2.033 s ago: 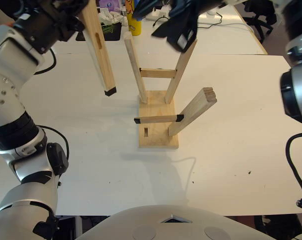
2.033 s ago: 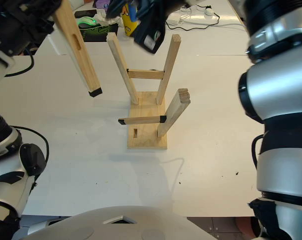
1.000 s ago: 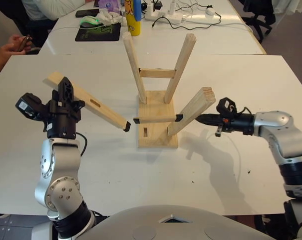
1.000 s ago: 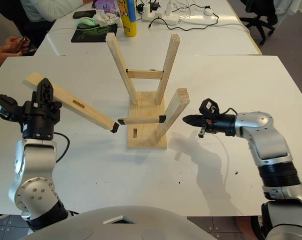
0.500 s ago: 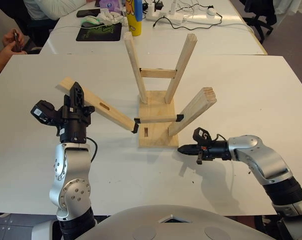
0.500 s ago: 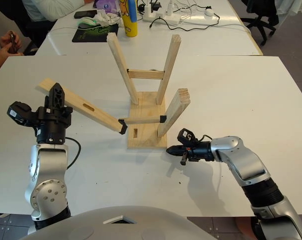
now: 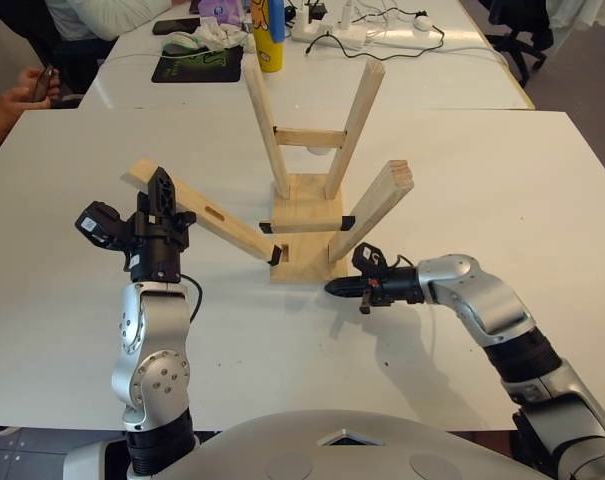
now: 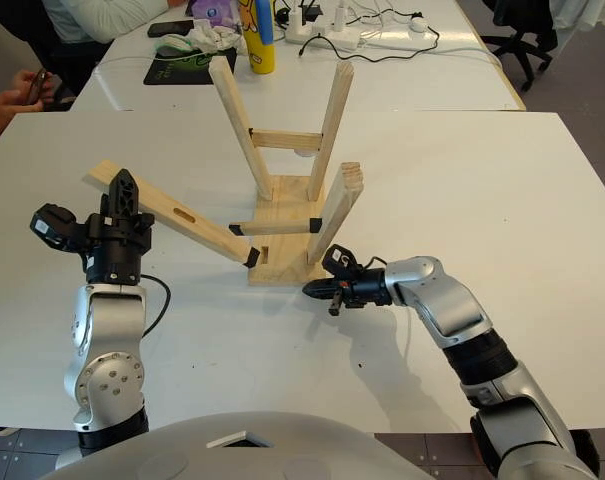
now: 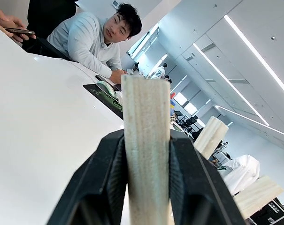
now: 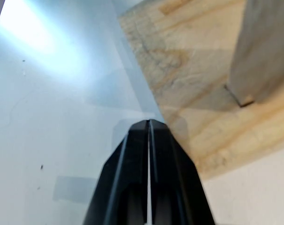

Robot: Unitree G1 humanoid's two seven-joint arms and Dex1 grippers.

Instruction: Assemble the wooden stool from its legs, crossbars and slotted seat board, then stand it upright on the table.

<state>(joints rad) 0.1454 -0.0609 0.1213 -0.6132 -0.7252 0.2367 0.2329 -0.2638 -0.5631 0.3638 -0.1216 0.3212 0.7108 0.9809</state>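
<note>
Grips a loose leg [image 7: 222, 222] in the left gripper [image 7: 162, 200], with black fingers [image 9: 109, 178] pressed flat against two opposite sides near its upper end. Slants down from there toward the seat board [image 7: 294, 268], black-capped tip just beside the board's left edge and the lower crossbar [image 7: 307, 226]; cannot tell whether touching. Points the right gripper [image 7: 330, 290] low over the white table [image 7: 462, 170], fingers pressed together on nothing, tip right at the board's near right edge. All pale, square-cut wood with visible grain: flat rectangular board, oblong slot cut into the loose leg's face. Carries two standing legs [image 7: 270, 140] splayed outward at the board's far end, joined by an upper crossbar [image 7: 307, 137], plus a tilted leg [image 7: 374, 208] leaning right.
</note>
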